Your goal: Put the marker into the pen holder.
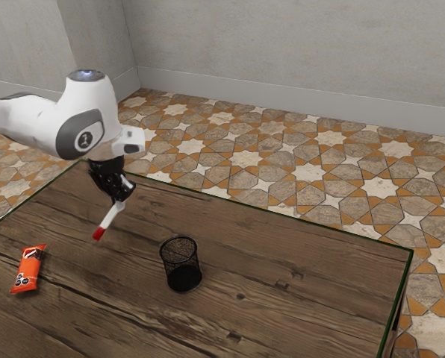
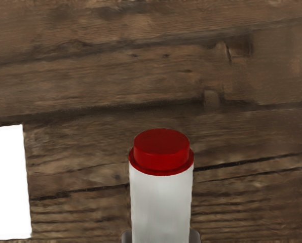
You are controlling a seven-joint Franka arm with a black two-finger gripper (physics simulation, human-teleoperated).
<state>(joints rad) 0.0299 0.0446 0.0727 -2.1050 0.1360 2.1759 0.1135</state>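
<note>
Bent arm [image 1: 88, 115], fingers [image 1: 122, 192] clamped.

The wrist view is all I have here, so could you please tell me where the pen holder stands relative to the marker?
Observer: The pen holder stands upright on the table, toward the exterior view's right from the marker.
Operator: Thank you. Could you say how the marker sits in the gripper?
Observer: It slants in the grip, its red end lowest and leaning toward the exterior view's left.
Operator: Understood. Does anything else lie on the table?
Observer: Yes, an orange packet, farther toward the exterior view's left than the marker.
</note>
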